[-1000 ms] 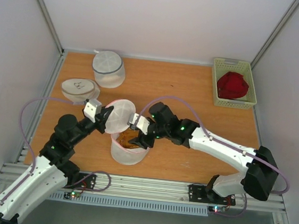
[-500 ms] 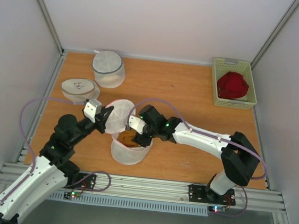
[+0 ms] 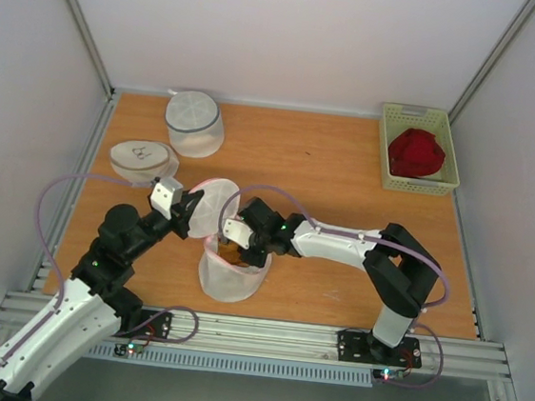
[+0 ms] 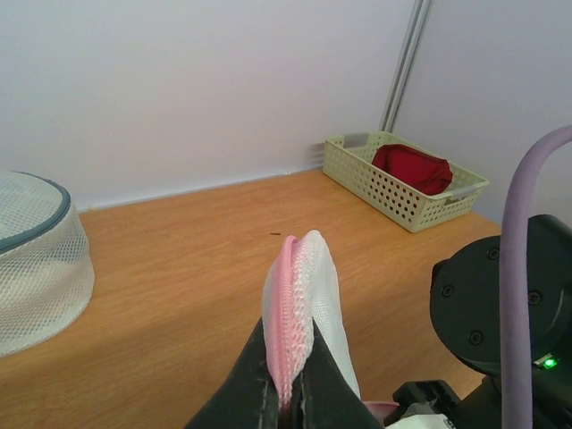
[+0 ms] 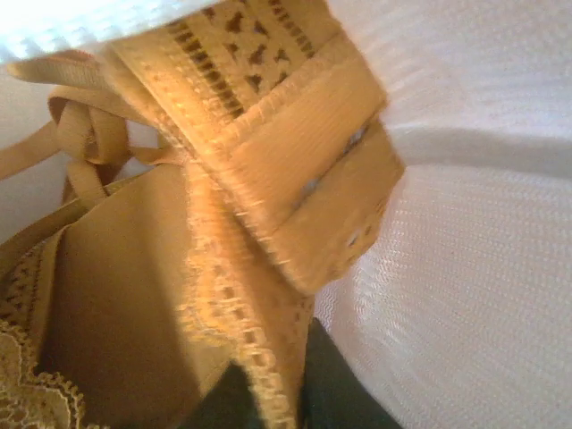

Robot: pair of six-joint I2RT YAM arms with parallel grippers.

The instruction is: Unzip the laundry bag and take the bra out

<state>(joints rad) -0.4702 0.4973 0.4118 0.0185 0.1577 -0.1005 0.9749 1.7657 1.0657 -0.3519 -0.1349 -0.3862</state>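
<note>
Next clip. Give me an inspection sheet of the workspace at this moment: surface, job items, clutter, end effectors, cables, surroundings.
surface: wooden table, orange-brown.
job's things: laundry bag upright, its pink-zipped lid raised; bra inside the bag.
clutter: grey-banded mesh drum, flat round bag with a dark mark, basket holding a red garment; all apart from the laundry bag.
grippers: left end effector pinches the lid's pink edge; right end effector is down in the bag, pinching the bra's lace edge.
cables: a purple cable loops beside each arm.
surroundings: white walls; metal rail at the near edge.
</note>
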